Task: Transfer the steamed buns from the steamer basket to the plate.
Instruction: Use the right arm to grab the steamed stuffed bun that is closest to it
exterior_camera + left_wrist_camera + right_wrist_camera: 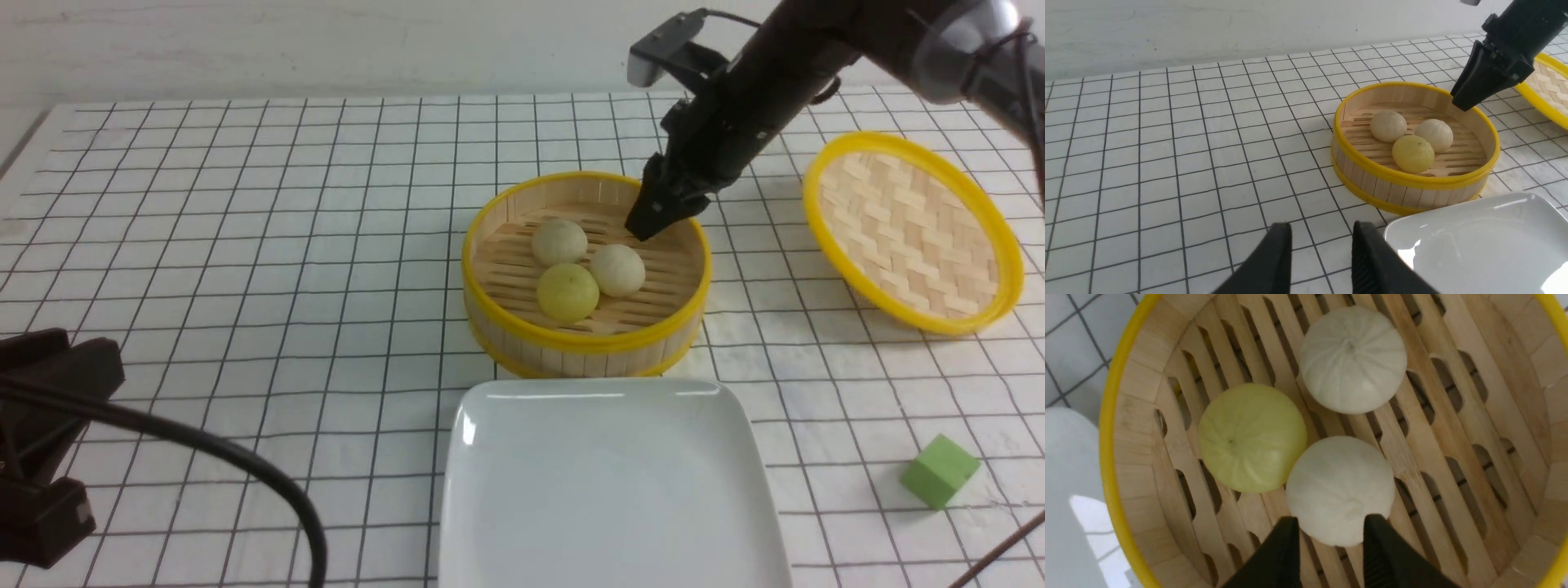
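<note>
Near the middle of the white, black-gridded tabletop (245,245): a round bamboo steamer basket (584,343) with pale wooden wall and yellow rims, uncovered. Inside, on the slatted floor, all three steamed buns, bunched together: an off-white domed bun (559,242) toward the far left, a second off-white domed bun (617,269) to its right, and a pale yellow domed bun (567,291) nearest the robot. Touching or only just apart, impossible to tell.

Just on the robot's side of the basket, close to its wall: a large glossy white rounded-square ceramic plate (604,490).

To the right, well apart from the basket: a shallow woven bamboo lid (910,233) with yellow rim, tilted, inner weave showing. Nearer the robot on the same side: a small green cube (939,471).

Reaching down from the upper right, poised over the far right part of the basket: the black right hand (653,222). Released, fingers (1286,547) apart, grasping nothing. In the right wrist view, the second off-white bun just beyond the tips, not clasped.

At the lower left of the front view, well apart from the basket: the black left hand (1322,232). Likewise released, fingers parted, only bare tabletop between them.
</note>
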